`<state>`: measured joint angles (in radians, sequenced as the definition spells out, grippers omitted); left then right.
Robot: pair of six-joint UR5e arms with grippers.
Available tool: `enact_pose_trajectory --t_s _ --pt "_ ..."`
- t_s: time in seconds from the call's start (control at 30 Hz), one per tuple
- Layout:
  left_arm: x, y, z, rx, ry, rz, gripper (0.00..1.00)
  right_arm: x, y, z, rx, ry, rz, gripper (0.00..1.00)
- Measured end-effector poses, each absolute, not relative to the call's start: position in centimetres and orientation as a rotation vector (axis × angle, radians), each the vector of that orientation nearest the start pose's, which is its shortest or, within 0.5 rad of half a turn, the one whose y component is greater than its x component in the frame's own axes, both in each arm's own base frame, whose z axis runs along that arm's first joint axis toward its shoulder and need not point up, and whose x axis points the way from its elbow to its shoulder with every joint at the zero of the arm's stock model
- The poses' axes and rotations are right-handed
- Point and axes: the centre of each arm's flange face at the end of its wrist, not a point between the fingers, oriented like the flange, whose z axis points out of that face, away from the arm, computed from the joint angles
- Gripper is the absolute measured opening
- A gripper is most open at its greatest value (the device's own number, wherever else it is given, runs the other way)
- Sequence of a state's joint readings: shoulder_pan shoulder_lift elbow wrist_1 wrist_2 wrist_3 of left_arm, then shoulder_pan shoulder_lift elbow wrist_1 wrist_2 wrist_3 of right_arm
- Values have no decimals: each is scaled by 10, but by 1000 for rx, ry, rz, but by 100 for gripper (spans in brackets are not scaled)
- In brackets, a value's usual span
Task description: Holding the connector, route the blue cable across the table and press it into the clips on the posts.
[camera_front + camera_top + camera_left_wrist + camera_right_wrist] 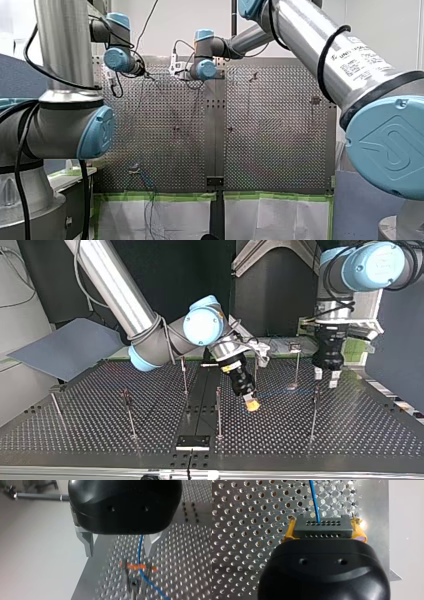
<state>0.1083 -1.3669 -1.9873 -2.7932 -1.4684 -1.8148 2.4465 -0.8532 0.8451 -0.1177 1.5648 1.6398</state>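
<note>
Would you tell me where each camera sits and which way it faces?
Front: behind, facing over the table; my left arm, my right arm show.
Top: across the table, facing the arms; left gripper, right gripper show.
Left wrist: on that arm, above the cable; open fingers show.
Right wrist: likewise; yellow-padded fingers grip the connector.
Wrist views share the cable.

Pale wall (180,15); black backdrop (200,270); tilted grey board (65,347).

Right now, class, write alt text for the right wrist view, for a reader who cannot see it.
My right end effector, with yellow pads, grips a dark connector dotted with small holes. A blue cable runs from it away over the perforated table.
</note>
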Motion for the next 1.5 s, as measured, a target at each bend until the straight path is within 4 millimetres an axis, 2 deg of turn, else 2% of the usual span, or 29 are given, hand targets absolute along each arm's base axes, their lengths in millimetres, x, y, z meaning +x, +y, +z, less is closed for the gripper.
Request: enact_pose_trajectory --t_s 0.23,0.5,0.87,1.33,1.4,1.47,1.5 --pt "428 -116 394 -96 1477 -218 99 687 -399 402 -2268 905 -2650 0" --pt "436 -124 402 -94 1429 -267 99 687 -399 402 -2269 905 -2649 0" --pt "465 -134 402 -90 1409 -277 99 688 -398 403 -2268 904 -2650 0" --pt "503 -148 377 -80 1422 -264 99 688 -398 402 -2267 904 -2651 0" --pt "504 -148 375 -92 1418 -261 96 688 -398 402 -2267 905 -2650 0" --pt "505 -147 375 -104 1416 -255 71 688 -398 403 -2268 904 -2650 0" --pt "505 -147 375 -110 1415 -252 71 688 -398 403 -2268 903 -2650 0"
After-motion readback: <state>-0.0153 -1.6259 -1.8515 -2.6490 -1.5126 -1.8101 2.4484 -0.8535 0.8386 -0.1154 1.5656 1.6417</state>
